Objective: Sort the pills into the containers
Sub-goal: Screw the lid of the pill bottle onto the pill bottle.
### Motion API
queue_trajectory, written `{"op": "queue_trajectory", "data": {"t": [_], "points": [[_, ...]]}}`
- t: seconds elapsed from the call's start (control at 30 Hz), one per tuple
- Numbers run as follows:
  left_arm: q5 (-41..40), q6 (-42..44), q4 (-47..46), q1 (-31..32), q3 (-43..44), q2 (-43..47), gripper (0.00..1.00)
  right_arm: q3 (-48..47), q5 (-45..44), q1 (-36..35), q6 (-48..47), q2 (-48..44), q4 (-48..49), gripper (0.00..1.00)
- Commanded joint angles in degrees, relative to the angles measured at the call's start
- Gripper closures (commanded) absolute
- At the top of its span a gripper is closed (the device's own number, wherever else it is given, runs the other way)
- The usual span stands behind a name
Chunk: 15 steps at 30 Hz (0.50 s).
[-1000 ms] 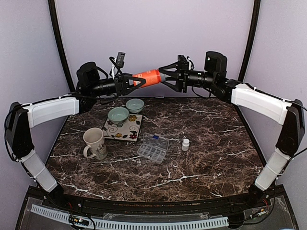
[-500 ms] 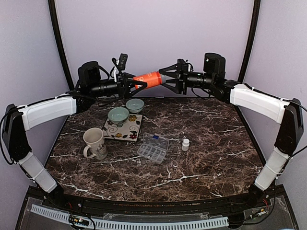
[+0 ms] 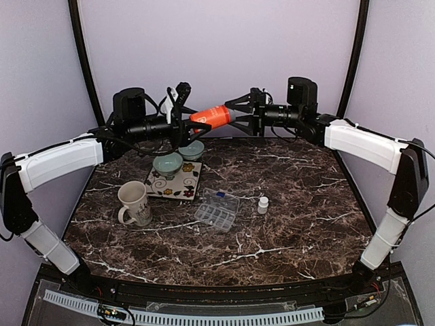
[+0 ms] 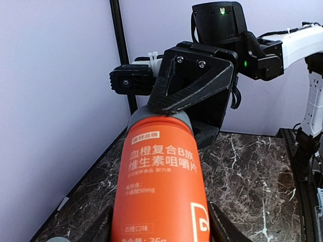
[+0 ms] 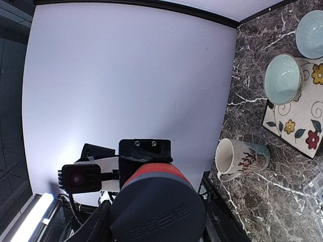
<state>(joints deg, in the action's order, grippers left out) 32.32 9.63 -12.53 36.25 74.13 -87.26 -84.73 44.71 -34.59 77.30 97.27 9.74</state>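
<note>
The left gripper (image 3: 192,121) pinches the orange pill bottle (image 3: 211,115) by its body. The right gripper (image 3: 232,114) pinches its grey cap (image 4: 162,117). Both are aloft over the table (image 3: 306,204), at its far side. Twist the cap about the bottle's axis with the body fixed and the mouth never downward. The organiser box (image 3: 216,210) lies mid-table.

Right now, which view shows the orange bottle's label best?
Left wrist: the bottle fills the frame, its printed label facing the camera. The top view shows it small between the left claw and right claw; the right wrist sees only its grey cap end.
</note>
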Motion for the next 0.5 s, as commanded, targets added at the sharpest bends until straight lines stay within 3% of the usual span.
{"op": "queue_trajectory", "data": {"t": [0.0, 0.47], "points": [[1.7, 10.3, -2.1, 9.1, 3.2, 1.4, 0.89, 1.0, 6.4, -5.1, -0.5, 3.8, -3.6, 0.91], [-14.7, 20.8, -9.2, 14.5, -3.1, 4.1, 0.9, -0.6, 6.8, -4.5, -1.4, 5.4, -6.3, 0.93]]}}
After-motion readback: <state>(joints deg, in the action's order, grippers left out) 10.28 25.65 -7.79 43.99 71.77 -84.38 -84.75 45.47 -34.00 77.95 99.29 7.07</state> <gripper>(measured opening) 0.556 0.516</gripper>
